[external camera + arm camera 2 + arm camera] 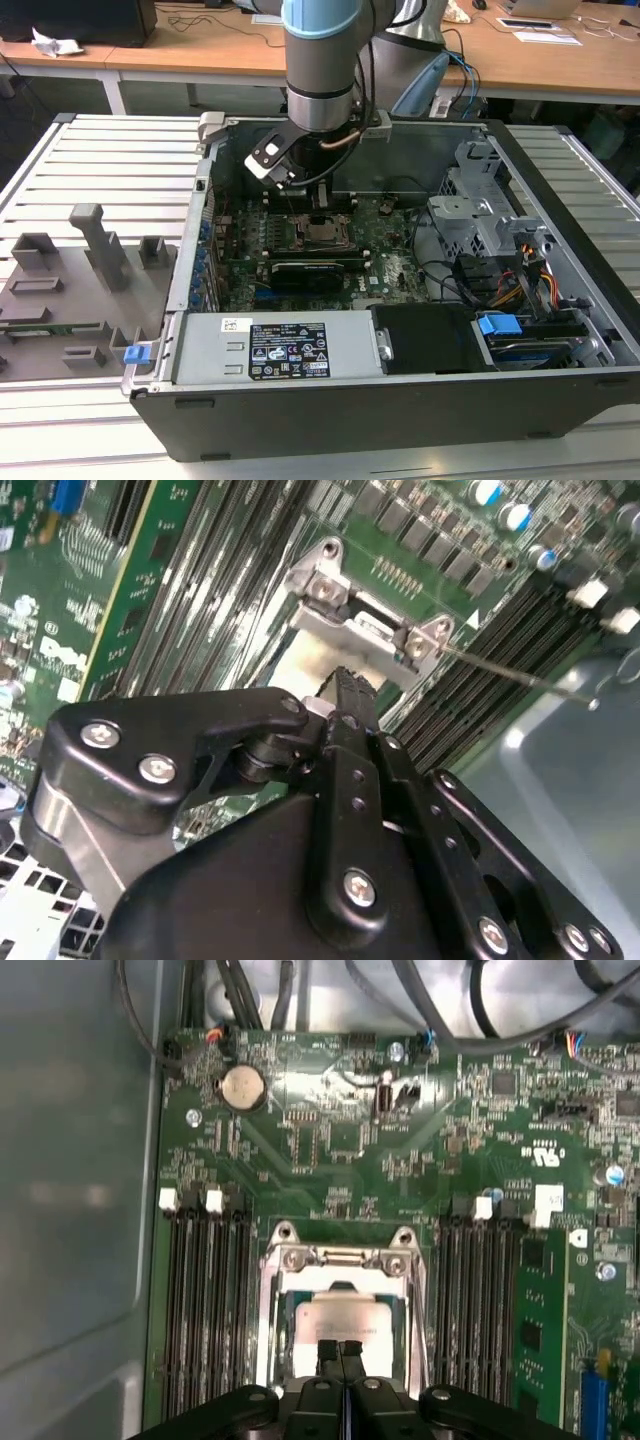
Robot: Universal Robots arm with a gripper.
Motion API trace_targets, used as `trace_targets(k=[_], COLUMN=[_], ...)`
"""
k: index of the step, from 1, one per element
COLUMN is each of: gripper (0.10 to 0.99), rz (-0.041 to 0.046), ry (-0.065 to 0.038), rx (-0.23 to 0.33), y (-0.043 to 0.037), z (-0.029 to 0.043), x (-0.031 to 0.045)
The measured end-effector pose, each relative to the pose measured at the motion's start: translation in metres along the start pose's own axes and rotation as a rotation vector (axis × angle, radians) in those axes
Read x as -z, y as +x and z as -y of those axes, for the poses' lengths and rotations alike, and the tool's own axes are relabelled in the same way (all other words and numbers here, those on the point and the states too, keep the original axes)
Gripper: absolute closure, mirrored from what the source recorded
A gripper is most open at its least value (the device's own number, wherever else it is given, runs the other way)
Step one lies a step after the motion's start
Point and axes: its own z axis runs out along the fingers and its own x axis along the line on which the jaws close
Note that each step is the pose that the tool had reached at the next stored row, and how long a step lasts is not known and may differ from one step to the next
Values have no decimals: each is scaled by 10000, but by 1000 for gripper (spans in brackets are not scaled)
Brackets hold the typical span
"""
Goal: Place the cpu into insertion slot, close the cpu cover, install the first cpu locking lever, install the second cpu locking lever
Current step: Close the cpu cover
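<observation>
Cpu (350,1316) lying flat in insertion slot (292,1312), silvery face up.
Claw (340,1347) clenched, fingertips (327,1353) pressed together just above cpu, within open computer case (400,410).

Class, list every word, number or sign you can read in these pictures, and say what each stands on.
Black label on the power supply: print too small to read.
White sticker beside it: too small to read.
White label on the motherboard: too small to read.
White UL mark printed on the motherboard.
Nothing else legible.
</observation>
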Motion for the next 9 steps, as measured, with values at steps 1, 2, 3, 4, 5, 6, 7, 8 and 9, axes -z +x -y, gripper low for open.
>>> trace_targets(k=[1,2,3,4,5,6,7,8,9], gripper=[980,980,980,980,980,980,980,980,980], rz=[0,1,0,-1,1,0,0,0,0], ry=[0,1,0,0,1,1,1,2,2], rx=[0,-1,0,1,3,5,7,8,9], y=[1,1,1,2,1,1,1,0,0], z=[25,43,59,74,89,95,98,101,102], x=[-4,-10,-18,-26,-44,-59,-70,-83,-95])
